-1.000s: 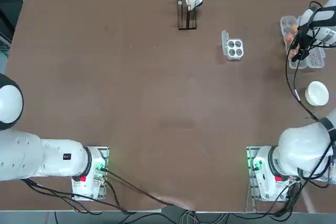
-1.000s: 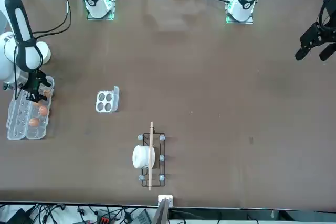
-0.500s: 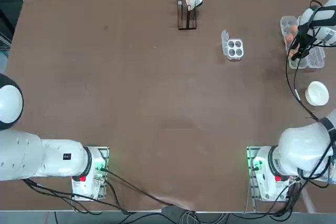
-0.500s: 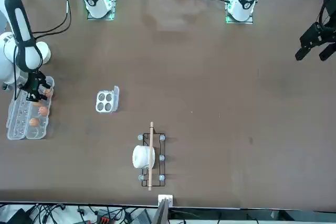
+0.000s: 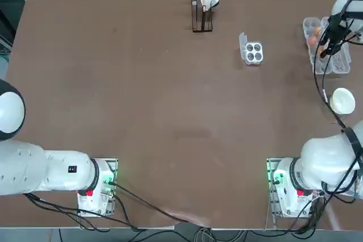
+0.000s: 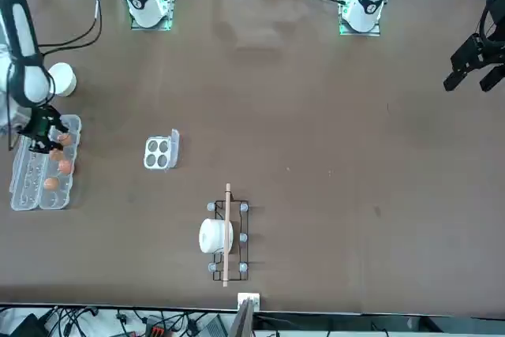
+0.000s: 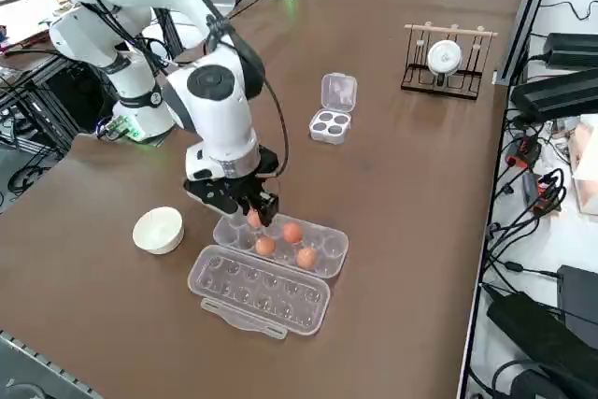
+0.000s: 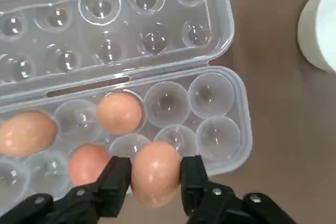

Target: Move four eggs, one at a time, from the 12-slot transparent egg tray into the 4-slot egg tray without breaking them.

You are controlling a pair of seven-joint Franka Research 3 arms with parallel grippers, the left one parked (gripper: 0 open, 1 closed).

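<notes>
My right gripper is shut on one orange-brown egg and holds it just above the 12-slot transparent egg tray. Three eggs stay in the tray's cups: one in the row by the lid hinge, one farther along, one beside my finger. In the right side view the gripper hangs over the tray's end nearest the bowl. The 4-slot egg tray sits open with bare cups, apart from the long tray.
A white bowl stands next to the long tray, beside its open lid. A dark wire rack with a white cup stands at the table's far edge. The long tray lies close to the table's right edge.
The fingers closed on an egg in the long tray, then the gripper rose with it and shifted slightly toward the table's right edge.
</notes>
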